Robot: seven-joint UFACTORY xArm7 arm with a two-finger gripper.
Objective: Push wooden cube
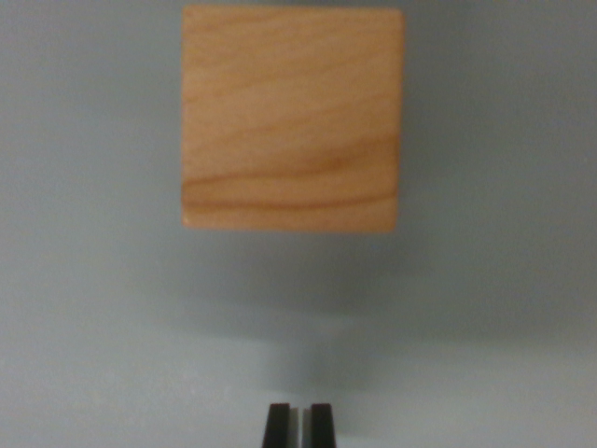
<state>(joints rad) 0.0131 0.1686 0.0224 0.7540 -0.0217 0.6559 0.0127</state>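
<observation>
Fingers (276, 426): two dark tips at six o'clock on the bottom edge of the wrist view; we see only a thin sliver of light between them, so we list the gripper (298, 425) as nearly closed, holding nothing.

Wooden cube (293, 118): one pale block with brown grain lines, at twelve o'clock from the fingers, filling the upper middle of the view. It stands apart from the tips, with bare surface between. Its top edge nearly touches the frame's upper border.

Table (93, 308): plain grey-blue surface; we note a soft shadow beneath the cube's near edge.
</observation>
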